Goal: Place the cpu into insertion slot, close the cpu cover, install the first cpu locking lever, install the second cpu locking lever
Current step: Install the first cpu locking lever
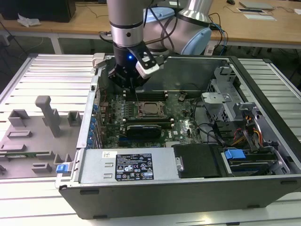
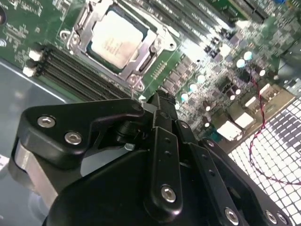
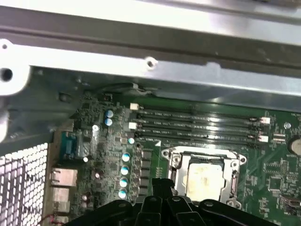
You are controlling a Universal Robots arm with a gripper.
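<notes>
The cpu (image 2: pixel 115 40) lies in the insertion slot (image 1: pixel 149 109), its silver-beige top showing through the window of the cpu cover (image 2: pixel 151 46). The cover lies flat around the chip. In the first wrist view the cpu (image 3: pixel 203 176) sits in the silver cover frame (image 3: pixel 175 160), just beyond the fingertips. My gripper (image 1: pixel 133 87) hangs over the motherboard a little behind the socket and toward the exterior view's left. Its black fingers (image 2: pixel 160 101) look pressed together with nothing between them. One thin metal lever stands raised from the socket's left side, up toward the fingertips; I cannot tell whether the other is latched.
Long black memory slots (image 3: pixel 197 125) run beside the socket. The case's rear wall (image 3: pixel 150 61) stands close behind the gripper. A power supply (image 1: pixel 127 165) fills the case front and a drive cage (image 1: pixel 221 101) the right. A grey fixture tray (image 1: pixel 33 136) lies outside on the left.
</notes>
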